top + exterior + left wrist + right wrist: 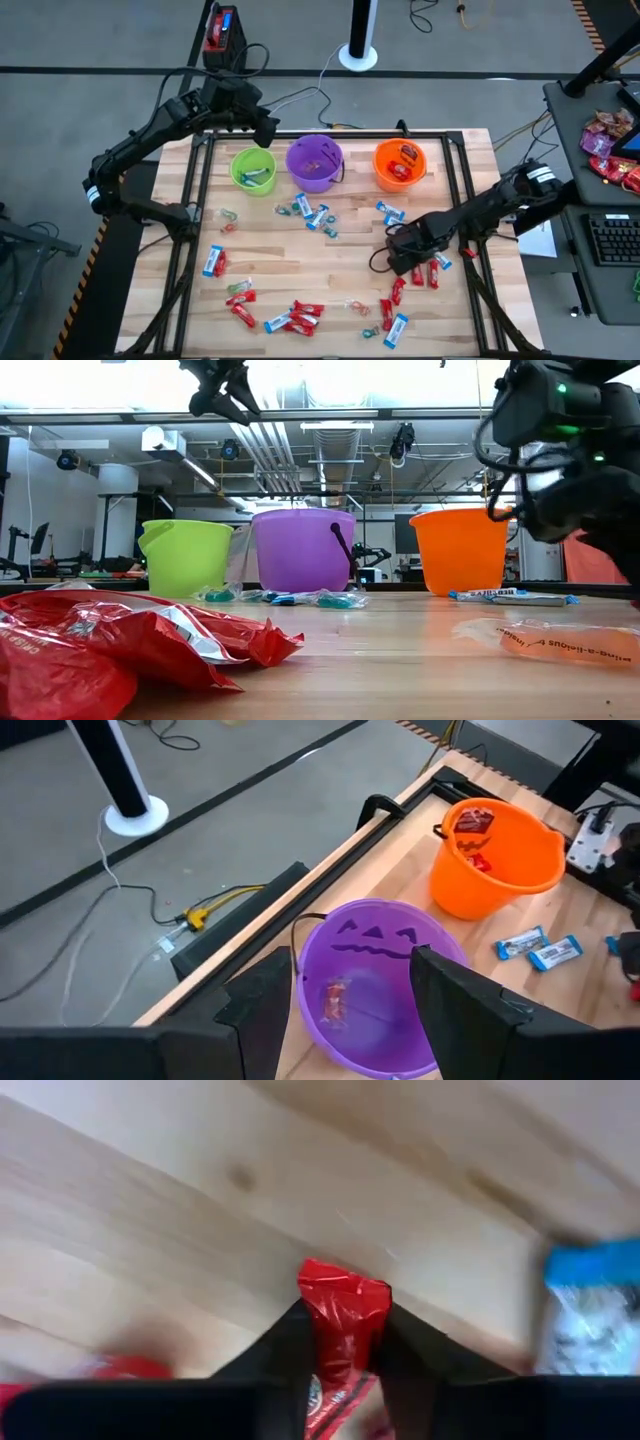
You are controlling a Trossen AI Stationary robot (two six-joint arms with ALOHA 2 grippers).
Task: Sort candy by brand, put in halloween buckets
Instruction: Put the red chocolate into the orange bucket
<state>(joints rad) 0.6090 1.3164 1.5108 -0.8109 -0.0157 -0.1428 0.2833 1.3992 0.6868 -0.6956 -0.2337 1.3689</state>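
Down low, the right gripper [343, 1342] pinches a red candy [344, 1315], its lower end hidden; the left gripper [345, 988] hangs part open, high up and to the left of the purple bucket [375, 982] on the wooden table [340, 255]

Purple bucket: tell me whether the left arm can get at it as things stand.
Probably yes. The left gripper hangs part open, high up and to the left of the purple bucket, whose mouth is uncovered, with nothing between them. The right gripper is busy far off, pinching a red candy.
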